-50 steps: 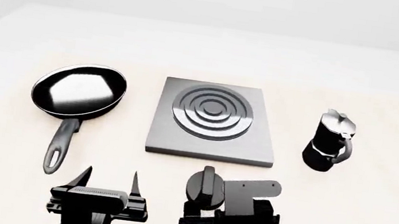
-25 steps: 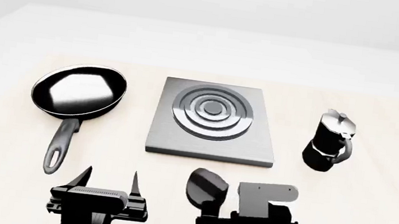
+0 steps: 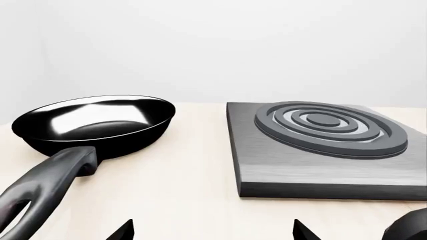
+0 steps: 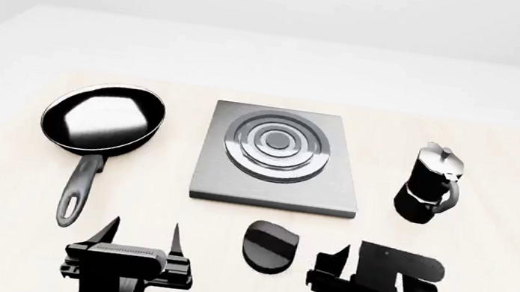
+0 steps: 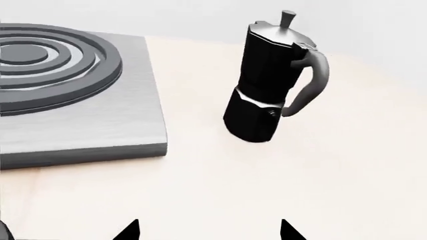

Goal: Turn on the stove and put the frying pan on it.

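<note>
Both grippers are hovering low over the near edge of the counter [image 4: 488, 244] with nothing in them. On the robot's left, the left gripper [image 4: 140, 240] is holding its two pointed fingers apart, aimed at the bare patch between the frying pan's handle and the knob. Its fingertips [image 3: 124, 231] are just peeking into the left wrist view. Over on the right side, the right gripper [image 4: 373, 270] is sitting just beside the knob [image 4: 269, 246] without touching it; its fingertips [image 5: 131, 231] are likewise standing apart in the right wrist view, though the head view is too dark there to confirm how wide.

That small black knob is lying on the counter just in front of the stove [image 4: 279, 158], whose grey square plate with dark burner rings is sitting bare in the middle. To the stove's left, the frying pan [image 4: 103, 119] is resting flat, glossy inside up, its long handle pointing back toward the robot. Well apart on the stove's right, the moka pot [image 4: 428, 185] is standing upright.
</note>
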Controlling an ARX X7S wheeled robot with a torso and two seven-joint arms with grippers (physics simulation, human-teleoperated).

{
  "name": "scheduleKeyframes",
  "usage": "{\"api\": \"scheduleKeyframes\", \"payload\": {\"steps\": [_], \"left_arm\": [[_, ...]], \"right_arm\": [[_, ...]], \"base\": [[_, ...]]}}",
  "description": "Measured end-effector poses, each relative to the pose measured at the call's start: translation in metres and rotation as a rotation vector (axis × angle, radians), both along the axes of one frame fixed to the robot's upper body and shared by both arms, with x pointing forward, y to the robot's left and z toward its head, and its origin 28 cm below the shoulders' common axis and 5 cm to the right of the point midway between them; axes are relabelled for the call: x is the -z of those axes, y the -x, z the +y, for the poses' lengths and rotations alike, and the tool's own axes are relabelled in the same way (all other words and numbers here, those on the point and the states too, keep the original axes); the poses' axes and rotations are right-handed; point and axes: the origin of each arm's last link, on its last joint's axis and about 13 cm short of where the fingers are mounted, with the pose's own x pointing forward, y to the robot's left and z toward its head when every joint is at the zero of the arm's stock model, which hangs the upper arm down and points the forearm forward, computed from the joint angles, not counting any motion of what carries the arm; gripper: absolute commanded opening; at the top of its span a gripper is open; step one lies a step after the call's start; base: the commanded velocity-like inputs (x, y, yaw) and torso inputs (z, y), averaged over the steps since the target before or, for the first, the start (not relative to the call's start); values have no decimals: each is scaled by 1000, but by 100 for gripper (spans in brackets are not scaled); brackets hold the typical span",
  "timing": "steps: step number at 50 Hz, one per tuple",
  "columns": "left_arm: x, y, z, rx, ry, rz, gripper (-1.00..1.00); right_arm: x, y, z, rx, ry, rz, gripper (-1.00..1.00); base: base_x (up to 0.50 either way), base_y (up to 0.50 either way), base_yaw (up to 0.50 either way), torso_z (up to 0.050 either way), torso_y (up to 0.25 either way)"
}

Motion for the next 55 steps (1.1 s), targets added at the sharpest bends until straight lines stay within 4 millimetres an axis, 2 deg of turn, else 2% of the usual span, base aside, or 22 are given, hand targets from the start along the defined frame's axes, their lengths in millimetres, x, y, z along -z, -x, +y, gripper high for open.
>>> {"api": "scheduleKeyframes", "payload": {"steps": [13, 26, 41, 55], "left_arm": [[0, 0, 0, 0, 0, 0, 100], [0, 0, 0, 0, -1, 0, 100], [-10, -2, 0, 7, -11, -3, 100], [-33, -19, 9, 17, -39, -2, 100]], "right_arm": [[24, -6, -16, 138, 57, -86, 100], [45, -6, -26, 186, 59, -172, 100], [53, -4, -28, 179, 50, -208, 100], [55, -5, -28, 167, 40, -214, 100]], "base": [[0, 0, 0, 0, 0], [0, 0, 0, 0, 0], [0, 0, 0, 0, 0], [0, 0, 0, 0, 0]]}}
